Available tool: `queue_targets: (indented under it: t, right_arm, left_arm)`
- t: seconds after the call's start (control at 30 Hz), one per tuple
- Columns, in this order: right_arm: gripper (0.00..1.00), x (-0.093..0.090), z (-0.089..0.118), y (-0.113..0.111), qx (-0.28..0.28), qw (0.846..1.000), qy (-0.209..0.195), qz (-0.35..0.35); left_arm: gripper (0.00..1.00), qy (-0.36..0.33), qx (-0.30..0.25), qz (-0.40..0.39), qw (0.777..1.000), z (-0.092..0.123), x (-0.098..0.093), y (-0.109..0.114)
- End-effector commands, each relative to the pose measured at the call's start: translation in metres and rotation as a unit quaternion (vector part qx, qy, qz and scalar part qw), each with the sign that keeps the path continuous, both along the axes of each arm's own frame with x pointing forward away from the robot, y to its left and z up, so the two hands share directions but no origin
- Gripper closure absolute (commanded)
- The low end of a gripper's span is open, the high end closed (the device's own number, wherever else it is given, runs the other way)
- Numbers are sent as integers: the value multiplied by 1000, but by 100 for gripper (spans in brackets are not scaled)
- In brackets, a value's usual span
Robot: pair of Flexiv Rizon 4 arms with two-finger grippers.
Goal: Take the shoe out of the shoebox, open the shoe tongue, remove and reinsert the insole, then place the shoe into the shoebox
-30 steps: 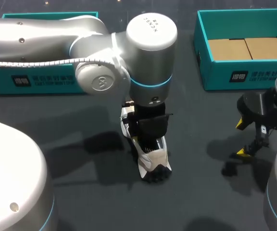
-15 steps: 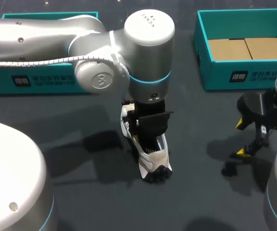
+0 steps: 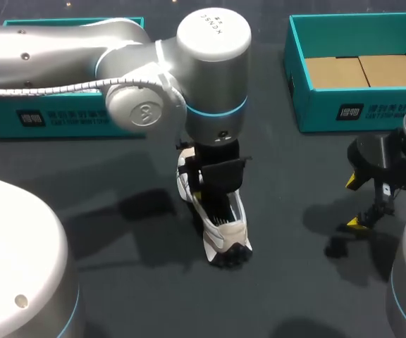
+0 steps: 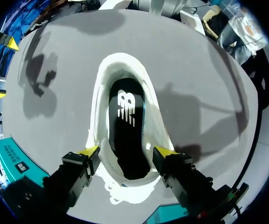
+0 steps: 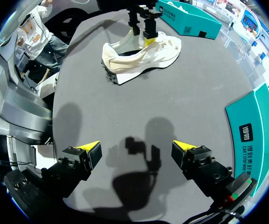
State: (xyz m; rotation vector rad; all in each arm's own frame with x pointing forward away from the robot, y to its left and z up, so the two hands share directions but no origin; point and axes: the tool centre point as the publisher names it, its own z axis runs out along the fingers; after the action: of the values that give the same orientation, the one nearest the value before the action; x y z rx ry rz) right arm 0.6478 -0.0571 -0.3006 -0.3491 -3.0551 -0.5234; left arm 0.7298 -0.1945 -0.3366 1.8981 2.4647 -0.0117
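Note:
A white shoe (image 3: 225, 231) stands on its sole on the dark table, heel toward the front edge. My left gripper (image 3: 213, 197) hangs over its toe end. In the left wrist view the left gripper (image 4: 125, 151) is open, one yellow tip on each side of the tongue end of the opening, close to the shoe (image 4: 102, 93). A black insole (image 4: 125, 126) lies inside. In the right wrist view the shoe (image 5: 139, 58) lies far ahead with the left gripper (image 5: 141, 35) on top of it. My right gripper (image 3: 354, 203) (image 5: 139, 147) is wide open and empty, off to the right.
A teal shoebox (image 3: 316, 105) with brown cardboard in its bottom stands at the back right, beside my right gripper in its wrist view (image 5: 256, 126). A second teal box (image 3: 62, 116) sits at the back left behind my left arm.
My left arm has shifted a little back and to the left over the shoe, showing more of the shoe's opening. The shoe and the right arm have stayed put.

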Motion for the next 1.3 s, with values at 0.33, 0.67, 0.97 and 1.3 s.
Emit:
queue_targets:
  t: [0.33,0.67,0.97,1.3]
  right_arm:
    - [0,-2,0,0,-1,1000,-1,-1]
    - [0,-2,0,0,-1,1000,-1,-1]
    - [0,-2,0,0,-1,1000,-1,-1]
    - [0,-2,0,0,-1,1000,-1,-1]
  left_arm:
    - [29,12,-8,7,1000,12,26,21]
    - [29,9,-12,12,1000,27,43,30]
    - [48,20,-30,18,999,53,72,45]
    - [66,43,-55,20,997,75,88,60]
